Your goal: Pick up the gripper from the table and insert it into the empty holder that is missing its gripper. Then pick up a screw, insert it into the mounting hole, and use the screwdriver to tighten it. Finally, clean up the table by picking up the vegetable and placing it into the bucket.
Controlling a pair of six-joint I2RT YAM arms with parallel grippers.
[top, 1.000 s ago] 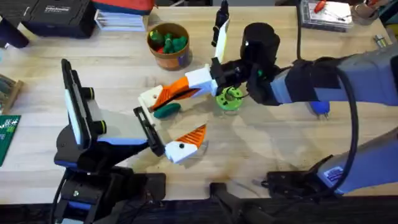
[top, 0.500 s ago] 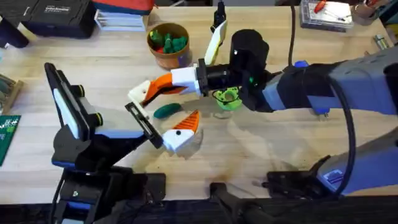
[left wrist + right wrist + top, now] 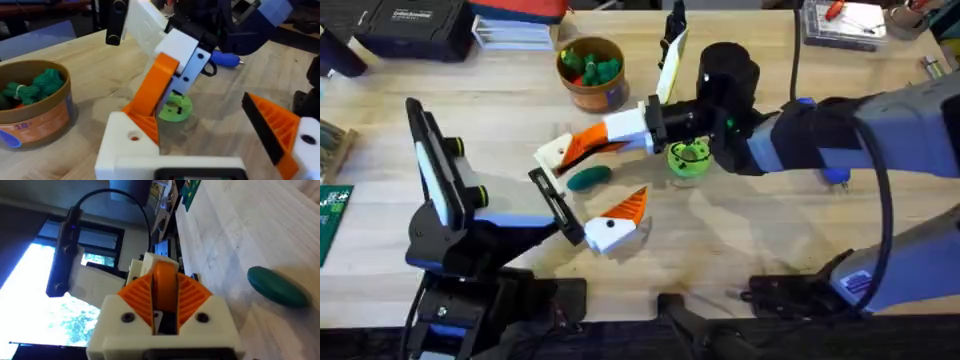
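Note:
My right gripper [image 3: 620, 133] is shut on the gripper, an orange wedge [image 3: 590, 142] [image 3: 154, 91] [image 3: 165, 286]. The wedge's lower end meets the holder [image 3: 553, 153] [image 3: 131, 149], the bare white block on one finger of my left gripper [image 3: 585, 192]. A mounting hole [image 3: 134, 136] shows in that block. The left gripper stands open, its other finger carrying an orange pad [image 3: 280, 131]. The dark green vegetable [image 3: 588, 177] [image 3: 277, 285] lies on the table between the left fingers. The bucket [image 3: 592, 72] [image 3: 36, 111] holds toy vegetables. The blue screwdriver [image 3: 225, 58] lies partly under the right arm. Small dark screws are in the green ring disc.
A bright green ring disc [image 3: 688, 159] [image 3: 175, 106] sits just right of the wedge. A black case [image 3: 410, 25] and books line the back left, a box [image 3: 845, 20] the back right. A circuit board [image 3: 332, 215] lies at the left edge.
Both grippers shifted left together, then back slightly to the right. The right gripper kept hold of the orange wedge against the holder throughout.

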